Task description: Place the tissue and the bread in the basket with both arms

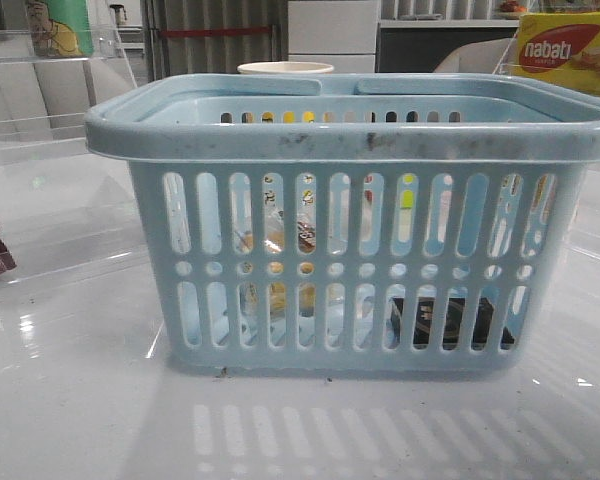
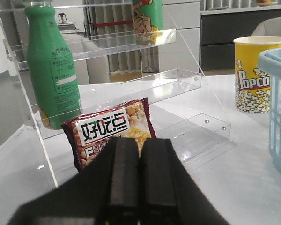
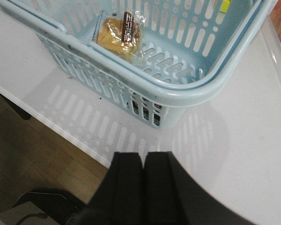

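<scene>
The bread (image 3: 118,36) lies inside the basket (image 1: 350,140), on its floor. In the right wrist view it shows clearly: golden-brown slices in a clear crinkly bag with a dark label strip on top. In the front view it shows only in pieces through the slots, at about 7 o'clock from the basket's middle. The tissue (image 1: 450,322), a small flat black packet, shows through the lower slots at about 5 o'clock from the middle; it also seems to rest on the basket floor. By these pictures, both things are already in the basket, so the task looks finished or almost finished, and what remains is probably only to bring the arms to rest.

The basket is light blue, with slotted sides, a row of round holes and a wide rim with dark smudges. It stands upright on the white counter (image 1: 80,420).

The right hand (image 3: 143,161) hangs over the counter edge, outside the basket and apart from it; its fingers are pressed together and hold nothing. The left hand (image 2: 139,150) is also clenched and empty, and it points toward a snack packet (image 2: 110,133) on a clear shelf (image 2: 178,84), next to a green bottle (image 2: 51,70). A popcorn cup (image 2: 253,75) stands just behind the basket.
</scene>
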`<state>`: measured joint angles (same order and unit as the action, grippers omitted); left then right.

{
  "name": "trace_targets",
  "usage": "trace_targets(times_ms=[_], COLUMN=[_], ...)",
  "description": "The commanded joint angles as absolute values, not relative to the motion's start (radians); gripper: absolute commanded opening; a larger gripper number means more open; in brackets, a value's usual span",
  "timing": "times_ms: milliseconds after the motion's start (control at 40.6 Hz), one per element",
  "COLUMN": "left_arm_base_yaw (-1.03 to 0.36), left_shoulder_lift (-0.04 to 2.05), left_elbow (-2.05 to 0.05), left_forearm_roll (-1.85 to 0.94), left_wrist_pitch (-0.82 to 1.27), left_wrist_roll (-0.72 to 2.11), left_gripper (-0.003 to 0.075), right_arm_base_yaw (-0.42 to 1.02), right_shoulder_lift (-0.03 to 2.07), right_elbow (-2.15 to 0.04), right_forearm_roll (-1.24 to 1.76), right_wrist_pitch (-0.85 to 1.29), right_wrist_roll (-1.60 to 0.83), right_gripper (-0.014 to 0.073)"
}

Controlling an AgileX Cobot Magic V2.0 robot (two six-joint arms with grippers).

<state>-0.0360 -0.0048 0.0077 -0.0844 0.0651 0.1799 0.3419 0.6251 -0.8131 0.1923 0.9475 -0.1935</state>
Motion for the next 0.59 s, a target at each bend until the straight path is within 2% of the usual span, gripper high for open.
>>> trace_targets(times_ms=[0, 566], left_arm_base_yaw=[-0.034, -0.057], left_shoulder_lift=[-0.023, -0.021], left_elbow=[0.012, 0.012], left_forearm_roll=[-0.099, -0.099], left_wrist_pitch=[-0.066, -0.068], left_wrist_roll=[0.177, 0.177], left_gripper=[0.0093, 0.0093], right_arm_base_yaw=[0.336, 0.336], right_shoulder_lift=[0.626, 0.627], right_elbow=[-0.838, -0.838], right_forearm_roll=[0.205, 0.205], right_wrist_pitch=[0.883, 0.884], right_wrist_roll=[-0.193, -0.193], right_gripper=[0.0028, 0.0028])
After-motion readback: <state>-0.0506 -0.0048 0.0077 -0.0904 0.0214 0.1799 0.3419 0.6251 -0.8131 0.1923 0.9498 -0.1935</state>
